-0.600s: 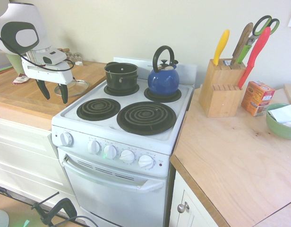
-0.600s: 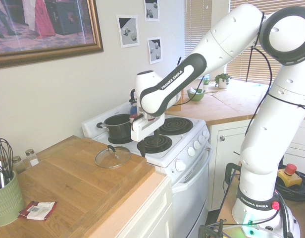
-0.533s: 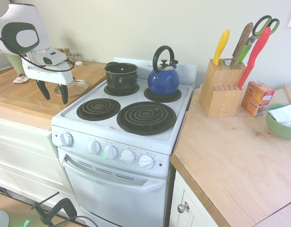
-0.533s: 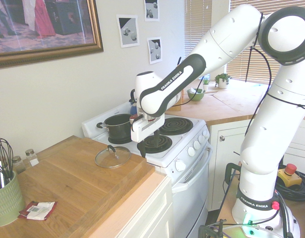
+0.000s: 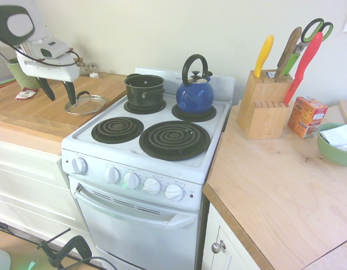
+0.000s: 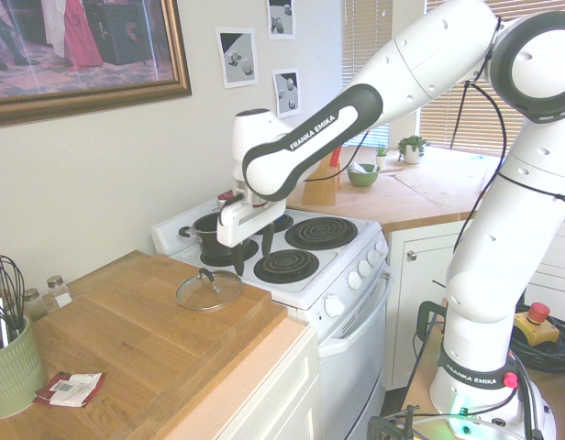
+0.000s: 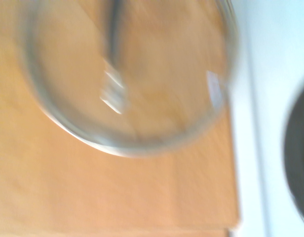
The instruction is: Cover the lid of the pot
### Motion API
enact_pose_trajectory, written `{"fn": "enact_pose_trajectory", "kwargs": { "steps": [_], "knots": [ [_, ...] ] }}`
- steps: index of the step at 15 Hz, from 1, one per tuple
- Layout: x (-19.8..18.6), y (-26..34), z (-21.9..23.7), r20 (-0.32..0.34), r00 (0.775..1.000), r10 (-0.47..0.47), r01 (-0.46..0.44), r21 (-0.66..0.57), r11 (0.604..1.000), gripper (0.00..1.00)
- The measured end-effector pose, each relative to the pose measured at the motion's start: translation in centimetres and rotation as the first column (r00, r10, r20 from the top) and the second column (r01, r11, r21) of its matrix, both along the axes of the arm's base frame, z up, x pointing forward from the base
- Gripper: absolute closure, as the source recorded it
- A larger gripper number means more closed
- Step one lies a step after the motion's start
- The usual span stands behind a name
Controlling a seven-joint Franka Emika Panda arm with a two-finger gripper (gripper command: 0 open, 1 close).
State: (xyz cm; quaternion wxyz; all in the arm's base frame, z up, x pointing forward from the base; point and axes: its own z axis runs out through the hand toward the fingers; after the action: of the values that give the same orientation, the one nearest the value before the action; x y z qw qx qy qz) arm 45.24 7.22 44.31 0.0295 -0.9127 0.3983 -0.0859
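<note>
Lying flat on the wooden counter (image 5: 32,115) at centre left, beside the open pot (image 5: 144,90), the glass lid (image 5: 85,104) is looking rigid, slick and breakable, best pinched by its dark knob (image 6: 206,274), while the gripper (image 5: 56,91) is hanging above, jaws spread and empty.

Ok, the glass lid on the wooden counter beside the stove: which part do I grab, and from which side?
Take the lid by its dark handle, coming straight down from above. It lies flat on the wooden counter with the handle standing up at its centre, and the thin rim sits flush, leaving no edge to pinch. The gripper, jaws open and pointing down, hangs near the lid's front edge. Probably best to straddle the handle across its narrow width.
</note>
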Motion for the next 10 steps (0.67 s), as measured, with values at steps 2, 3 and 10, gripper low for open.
{"fn": "enact_pose_trajectory", "kwargs": {
  "steps": [2, 3, 10],
  "knots": [
    [1.4, 1.8, 1.2, 0.014, 1.000, 0.006, -0.006, 0.001, 1.000, 0.00],
    [2.5, 2.2, 1.2, 0.016, 1.000, 0.003, -0.003, -0.002, 1.000, 0.00],
    [11.5, 1.1, -4.4, -0.027, 0.999, -0.040, 0.040, 0.003, 0.999, 0.00]
  ]
}}
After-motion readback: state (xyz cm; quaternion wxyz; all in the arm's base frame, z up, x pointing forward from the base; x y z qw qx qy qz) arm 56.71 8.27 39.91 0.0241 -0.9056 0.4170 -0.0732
